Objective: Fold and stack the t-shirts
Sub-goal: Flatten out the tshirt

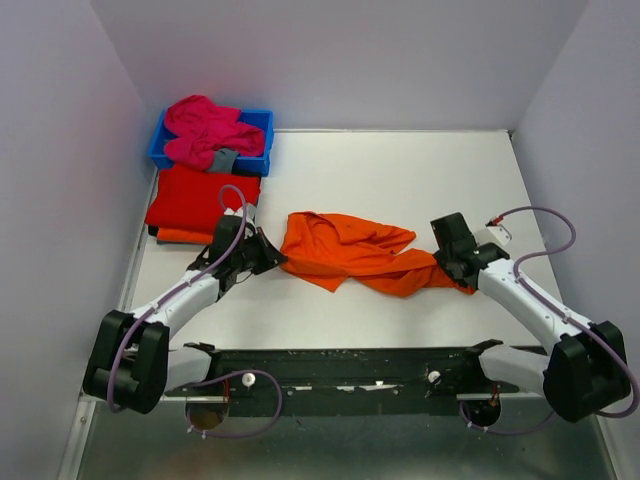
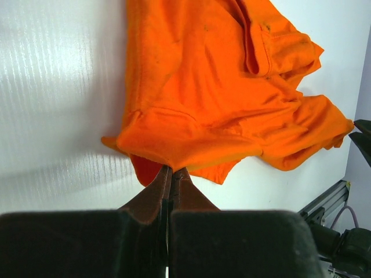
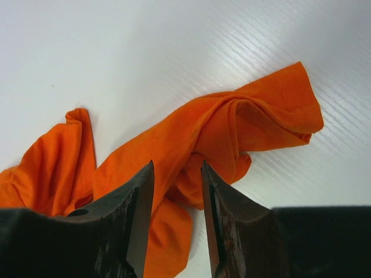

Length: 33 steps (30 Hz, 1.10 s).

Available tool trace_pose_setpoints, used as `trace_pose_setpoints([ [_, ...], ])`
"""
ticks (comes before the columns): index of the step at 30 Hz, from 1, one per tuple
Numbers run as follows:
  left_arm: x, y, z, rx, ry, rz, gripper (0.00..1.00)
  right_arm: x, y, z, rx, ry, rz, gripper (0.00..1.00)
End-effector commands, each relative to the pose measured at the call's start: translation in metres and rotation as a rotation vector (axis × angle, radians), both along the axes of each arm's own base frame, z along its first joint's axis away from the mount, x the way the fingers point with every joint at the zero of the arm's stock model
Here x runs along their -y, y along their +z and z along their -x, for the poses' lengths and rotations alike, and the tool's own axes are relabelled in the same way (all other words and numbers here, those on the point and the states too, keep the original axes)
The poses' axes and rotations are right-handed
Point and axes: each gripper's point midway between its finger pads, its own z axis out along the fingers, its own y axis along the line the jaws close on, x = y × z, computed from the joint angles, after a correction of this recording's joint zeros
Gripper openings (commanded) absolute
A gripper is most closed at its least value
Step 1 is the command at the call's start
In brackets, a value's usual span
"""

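- Working the loose orange t-shirt point(image 1: 350, 255) looks like the step in hand. It lies crumpled across the middle of the counter point(image 1: 400, 170), drawn out left to right between the two arms.
- Left claw point(image 2: 170, 171): fingers pressed flat together, with a fold of the orange hem pinched at their tips. In the top view it sits at the shirt's left end.
- Right claw point(image 3: 177, 174): jaws parted by a moderate gap and gripping nothing. A twisted bunch of orange cloth shows in the gap beneath them. Whether the tips touch the cloth cannot be told. In the top view it sits over the shirt's right end.
- Done, as far as visible: a red t-shirt point(image 1: 203, 197) lies folded flat in the upper left of the top view, just below the blue bin point(image 1: 262, 120).
- An orange edge point(image 1: 185, 236) shows under the red shirt's lower side. Judged to be a second folded shirt, which would make a stack of two, though only a strip of it is in sight.
- Left to do: the loose orange shirt has no clean fold yet; sleeves and body are bunched and overlapping.
- Also left: the magenta-pink t-shirt point(image 1: 205, 128) is heaped unfolded in the bin at the upper left, with a small grey cloth piece point(image 1: 224, 159) at its front.
- Judgement: roughly the midpoint. Two shirts appear stacked, one is in hand, and one is untouched in the bin.
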Motion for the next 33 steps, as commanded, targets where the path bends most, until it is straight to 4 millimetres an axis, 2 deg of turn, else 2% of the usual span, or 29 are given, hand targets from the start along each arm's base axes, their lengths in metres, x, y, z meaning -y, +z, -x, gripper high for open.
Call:
trace_pose_setpoints([
  [1,0.002,0.014,-0.004,0.041,-0.016,0.019,0.0,0.004,0.004,-0.015,0.039,-0.056,-0.008,0.44],
  [7,0.002,0.021,-0.005,0.053,-0.012,0.018,0.0,0.015,-0.002,-0.023,0.028,-0.091,0.035,0.38],
  [10,0.001,0.025,-0.007,0.06,-0.009,0.016,0.0,0.019,-0.003,-0.027,0.02,-0.108,0.049,0.25],
  [11,0.001,0.026,-0.008,0.063,-0.005,0.014,0.0,0.02,-0.002,-0.029,0.026,-0.114,0.057,0.2],
  [13,0.0,0.028,-0.011,0.068,0.006,0.01,0.0,0.023,0.004,-0.032,0.036,-0.117,0.073,0.17],
  [16,0.002,0.042,-0.031,0.095,0.036,0.025,0.0,0.026,0.026,-0.045,0.087,-0.111,0.104,0.12],
  [20,0.012,0.081,-0.077,0.145,0.052,0.084,0.0,0.026,0.073,-0.069,0.154,-0.096,0.139,0.08],
  [21,0.012,0.093,-0.087,0.16,0.06,0.092,0.0,0.025,0.09,-0.076,0.18,-0.09,0.147,0.05],
  [23,0.013,0.131,-0.11,0.215,0.069,0.12,0.0,0.024,0.126,-0.088,0.234,-0.072,0.151,0.02],
  [24,0.009,0.144,-0.117,0.213,0.077,0.125,0.0,0.022,0.15,-0.094,0.277,-0.055,0.147,0.02],
  [25,0.007,0.167,-0.124,0.243,0.08,0.139,0.0,0.021,0.17,-0.097,0.316,-0.041,0.145,0.01],
  [29,-0.005,0.255,-0.128,0.379,0.106,0.16,0.0,0.019,0.275,-0.094,0.539,0.022,0.137,0.01],
  [31,-0.015,0.297,-0.122,0.443,0.123,0.153,0.0,0.019,0.316,-0.082,0.625,0.056,0.129,0.01],
  [33,-0.025,0.339,-0.107,0.512,0.133,0.145,0.0,0.016,0.347,-0.067,0.691,0.111,0.111,0.01],
])
